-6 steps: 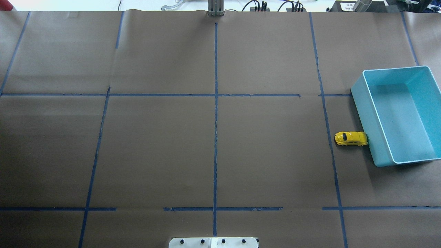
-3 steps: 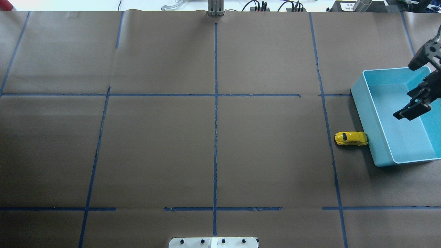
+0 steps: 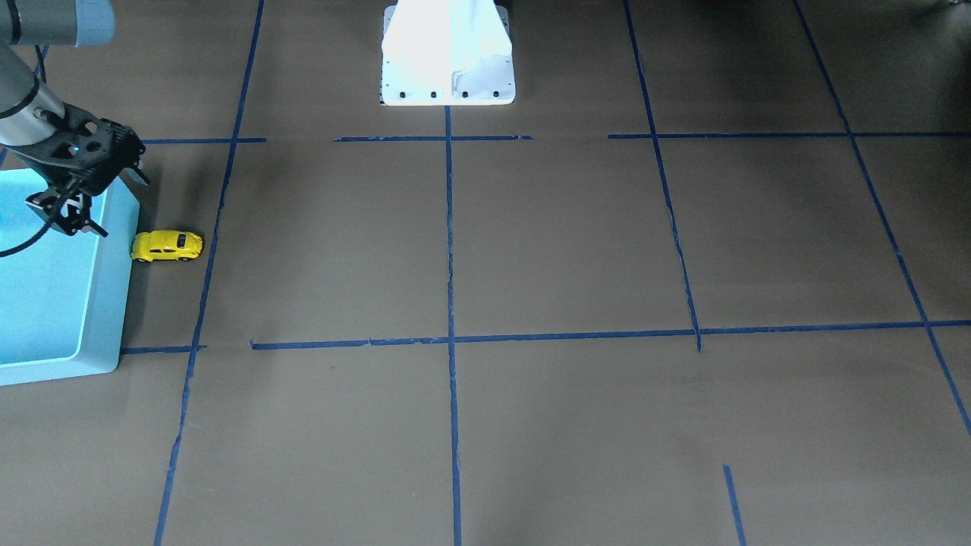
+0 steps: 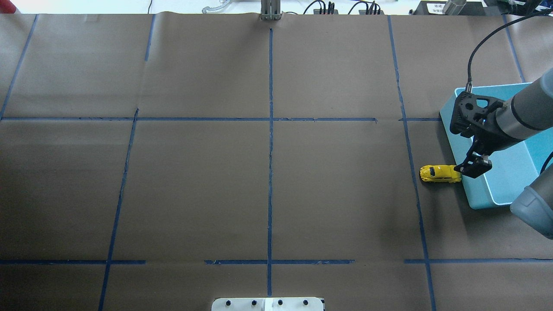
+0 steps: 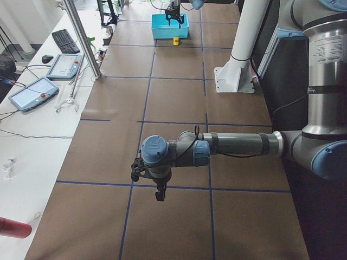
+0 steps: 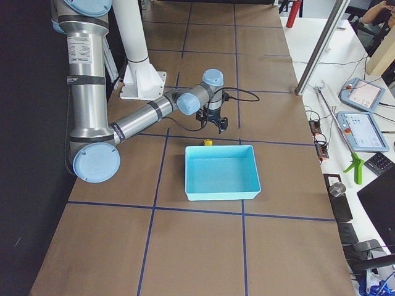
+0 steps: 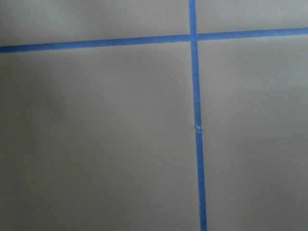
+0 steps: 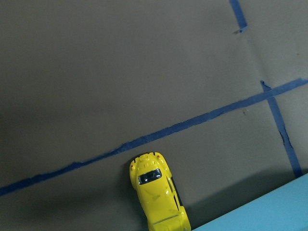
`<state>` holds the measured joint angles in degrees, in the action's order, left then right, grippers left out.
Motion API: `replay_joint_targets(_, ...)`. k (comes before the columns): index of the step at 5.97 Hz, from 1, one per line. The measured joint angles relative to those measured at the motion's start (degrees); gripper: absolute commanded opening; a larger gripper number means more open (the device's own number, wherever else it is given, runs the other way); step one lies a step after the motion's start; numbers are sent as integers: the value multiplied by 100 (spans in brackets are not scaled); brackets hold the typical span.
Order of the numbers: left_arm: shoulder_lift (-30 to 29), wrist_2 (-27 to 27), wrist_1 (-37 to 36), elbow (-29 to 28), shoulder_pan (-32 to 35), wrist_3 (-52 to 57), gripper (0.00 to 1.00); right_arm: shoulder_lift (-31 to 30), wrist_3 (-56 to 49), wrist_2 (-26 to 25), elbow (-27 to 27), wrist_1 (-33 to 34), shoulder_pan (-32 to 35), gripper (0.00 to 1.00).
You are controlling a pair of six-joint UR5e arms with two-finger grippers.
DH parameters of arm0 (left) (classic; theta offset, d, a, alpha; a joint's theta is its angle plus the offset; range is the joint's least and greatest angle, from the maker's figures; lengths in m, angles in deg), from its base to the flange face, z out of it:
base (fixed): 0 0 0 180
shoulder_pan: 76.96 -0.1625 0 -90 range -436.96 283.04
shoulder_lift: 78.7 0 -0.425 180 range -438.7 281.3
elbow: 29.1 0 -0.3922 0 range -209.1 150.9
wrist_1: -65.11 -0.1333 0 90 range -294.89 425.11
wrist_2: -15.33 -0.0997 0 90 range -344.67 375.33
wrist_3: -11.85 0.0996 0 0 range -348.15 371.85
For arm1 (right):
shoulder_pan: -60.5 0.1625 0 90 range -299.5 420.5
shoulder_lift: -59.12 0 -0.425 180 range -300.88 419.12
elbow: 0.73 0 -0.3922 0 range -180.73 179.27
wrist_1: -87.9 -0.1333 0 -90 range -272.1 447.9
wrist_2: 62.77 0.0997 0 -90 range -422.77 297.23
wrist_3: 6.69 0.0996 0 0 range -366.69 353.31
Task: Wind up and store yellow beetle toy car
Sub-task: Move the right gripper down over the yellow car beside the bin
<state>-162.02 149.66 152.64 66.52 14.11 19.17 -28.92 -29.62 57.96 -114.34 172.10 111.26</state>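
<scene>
Table (image 4: pixel 194 181) first: one, papered brown and gridded with blue tape (image 4: pixel 270 142).

Two arms. The right arm (image 4: pixel 522 113) reaches across the bin. The left arm (image 5: pixel 238 145) stretches out low over the paper at the end of the table opposite the bin.

One bin (image 4: pixel 475 192), light blue and rectangular.

Two grippers. The right gripper (image 4: pixel 464 147) hangs above the bin's long wall, the one facing the table's middle, with its jaws spread and nothing between them. The left gripper (image 5: pixel 157 189) points down at the paper, well apart from the bin. I only get it from the side camera, and it is spread.

One car (image 4: pixel 440 173), yellow, sits on its wheels on the paper outside the bin. It is end-on to that same long wall and touching it, just beside the right gripper's lower finger as seen from overhead.

Hard to read from here:
- The right arm covers much of the bin's inside from overhead.
- The front-facing view cuts the bin at its edge.
- The right wrist view clips the car's bin-side end and shows only a sliver of blue wall.
- Neither wrist view shows any fingers.
- The left wrist view gives me only paper and one tape crossing.
</scene>
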Motion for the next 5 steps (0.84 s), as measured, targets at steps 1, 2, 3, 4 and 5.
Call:
replay_joint_targets(1,0,-45,22,0,-1,-2,100,104,-593,-67,443,-229,-84,100)
replay_joint_targets(2,0,-60,32,0,-1,0,100,202,-951,-87,884,-690,-153,100)
replay_joint_targets(3,5,-62,35,-25,-1,2,100,223,-1065,-94,1122,-1114,-248,100)
replay_joint_targets(4,12,-50,36,-73,-1,-1,100,228,-1086,-178,1212,-1329,-370,100)
replay_joint_targets(5,13,-37,39,-83,-1,0,100,237,-1071,-311,1239,-1395,-494,100)
